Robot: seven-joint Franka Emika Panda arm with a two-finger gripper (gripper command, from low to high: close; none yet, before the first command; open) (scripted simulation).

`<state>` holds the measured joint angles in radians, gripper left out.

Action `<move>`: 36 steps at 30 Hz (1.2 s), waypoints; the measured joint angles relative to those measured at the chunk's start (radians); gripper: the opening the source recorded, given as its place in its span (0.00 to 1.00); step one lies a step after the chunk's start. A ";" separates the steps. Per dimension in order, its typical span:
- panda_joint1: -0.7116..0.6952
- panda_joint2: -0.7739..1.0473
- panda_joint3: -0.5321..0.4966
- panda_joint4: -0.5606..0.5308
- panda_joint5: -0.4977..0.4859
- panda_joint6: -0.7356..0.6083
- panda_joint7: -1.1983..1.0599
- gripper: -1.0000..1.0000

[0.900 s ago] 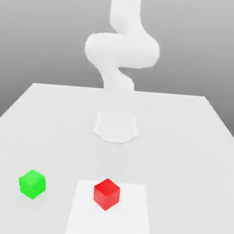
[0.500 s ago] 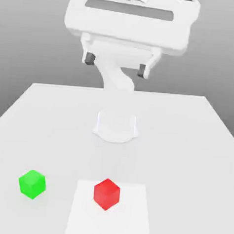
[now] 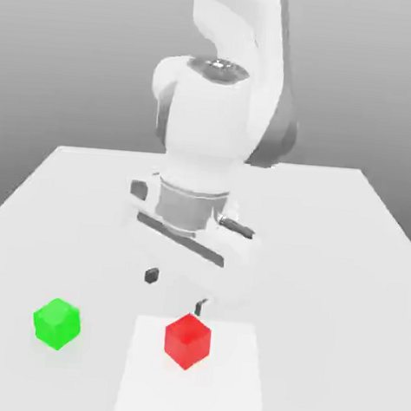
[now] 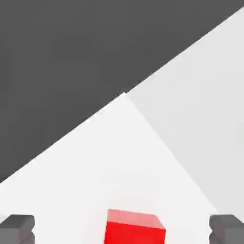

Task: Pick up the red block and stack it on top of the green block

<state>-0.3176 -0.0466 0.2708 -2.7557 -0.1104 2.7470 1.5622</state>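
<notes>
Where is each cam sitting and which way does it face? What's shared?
Exterior view: off the arm, facing the robot across the table, looking somewhat down; shows the arm, hand and open gripper, plus the green block.
Hand view: on the hand, looking past the fingertips toward the tabletop and its edge; both fingers show, apart.
Shared: red block, white patch under it, gripper fingers.

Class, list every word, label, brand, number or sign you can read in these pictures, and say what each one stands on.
There are none to read: no lettering, number or sign can be made out on the red block, the green block, the table or the robot arm.
</notes>
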 joint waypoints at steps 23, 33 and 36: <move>0.115 0.289 -0.146 -0.002 -0.090 0.253 0.134 0.00; 0.085 0.235 -0.100 -0.002 -0.033 0.210 0.096 0.00; 0.068 0.187 -0.071 -0.005 0.016 0.171 0.061 0.00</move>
<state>-0.2498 0.1404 0.1996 -2.7605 -0.0940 2.9183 1.6233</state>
